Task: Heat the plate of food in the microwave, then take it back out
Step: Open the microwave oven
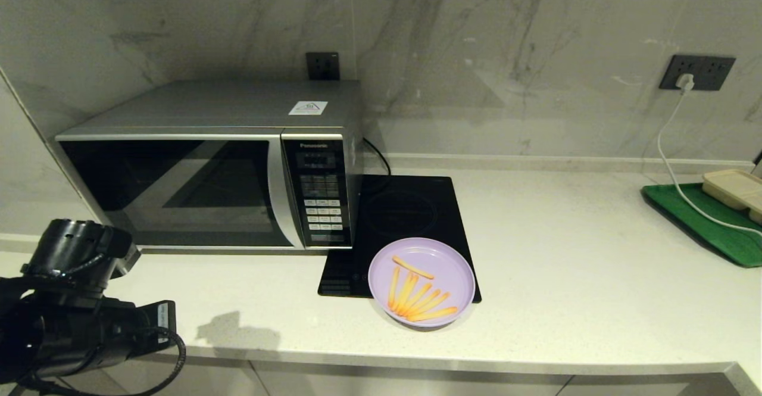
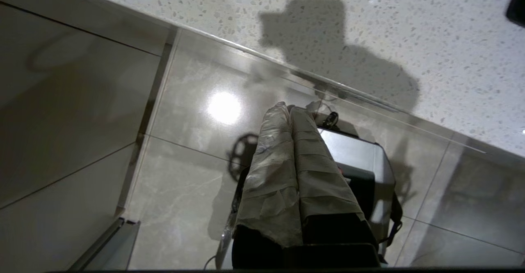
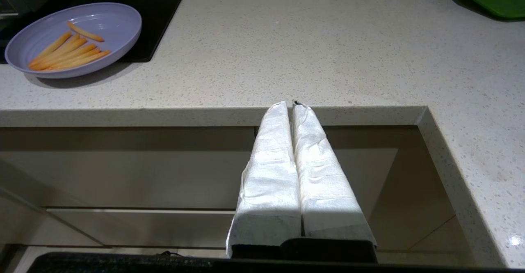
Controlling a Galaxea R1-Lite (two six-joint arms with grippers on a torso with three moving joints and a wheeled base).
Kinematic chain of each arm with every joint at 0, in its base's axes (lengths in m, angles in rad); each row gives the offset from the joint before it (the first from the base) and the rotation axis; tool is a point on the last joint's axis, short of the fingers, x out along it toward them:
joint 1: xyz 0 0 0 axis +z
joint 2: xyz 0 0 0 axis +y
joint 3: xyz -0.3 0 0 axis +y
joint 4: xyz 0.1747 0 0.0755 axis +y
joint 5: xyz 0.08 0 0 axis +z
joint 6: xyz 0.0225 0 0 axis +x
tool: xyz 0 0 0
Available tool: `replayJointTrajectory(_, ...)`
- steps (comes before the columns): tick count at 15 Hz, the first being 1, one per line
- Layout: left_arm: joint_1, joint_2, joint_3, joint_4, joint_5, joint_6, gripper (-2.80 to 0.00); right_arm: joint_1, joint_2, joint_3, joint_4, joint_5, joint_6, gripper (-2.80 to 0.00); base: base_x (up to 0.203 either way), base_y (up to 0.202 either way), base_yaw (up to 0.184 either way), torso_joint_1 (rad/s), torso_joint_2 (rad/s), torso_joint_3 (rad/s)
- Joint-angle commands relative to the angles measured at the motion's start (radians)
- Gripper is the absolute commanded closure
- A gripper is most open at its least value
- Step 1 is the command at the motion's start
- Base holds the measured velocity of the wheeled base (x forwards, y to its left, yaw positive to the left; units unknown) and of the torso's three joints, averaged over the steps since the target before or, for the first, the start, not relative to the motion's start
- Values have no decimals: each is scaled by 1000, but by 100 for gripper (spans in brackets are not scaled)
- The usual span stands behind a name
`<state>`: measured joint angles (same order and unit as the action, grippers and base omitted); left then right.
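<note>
The lilac plate of food (image 1: 421, 281) rests partly on the front of the black hob (image 1: 411, 205) and partly on the counter, with several orange-yellow fries lying on it. In the right wrist view the plate (image 3: 74, 39) is far off to one side. The silver microwave (image 1: 208, 164) stands at the back left, its dark glass door (image 1: 172, 190) closed. My left gripper (image 2: 289, 106) is shut and empty, hanging in front of and below the counter edge, over the floor. My right gripper (image 3: 290, 104) is also shut and empty, just below the counter's front edge.
A green tray (image 1: 702, 223) carrying a beige rectangular tray (image 1: 735, 190) sits at the far right. A white cable (image 1: 673, 164) runs from the wall socket (image 1: 696, 73) to it. My left arm (image 1: 77, 301) fills the lower left corner. Cabinet fronts lie below the counter.
</note>
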<state>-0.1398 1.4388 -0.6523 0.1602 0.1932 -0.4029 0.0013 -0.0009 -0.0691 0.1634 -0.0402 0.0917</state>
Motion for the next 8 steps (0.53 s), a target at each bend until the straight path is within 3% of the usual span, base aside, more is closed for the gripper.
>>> replayJointTrajectory(1,-8,-14,-3,-10,2,-52,0,0,1,0,1,0,0,0,0,0,0,0,0,0)
replayJointTrajectory(4,-14,-23,-8,-25,5,-72,0,0,1,0,1,0,0,0,0,0,0,0,0,0)
replayJointTrajectory(8,-103,-63,-10,-25,10,-73,0,0,1,0,1,0,0,0,0,0,0,0,0,0)
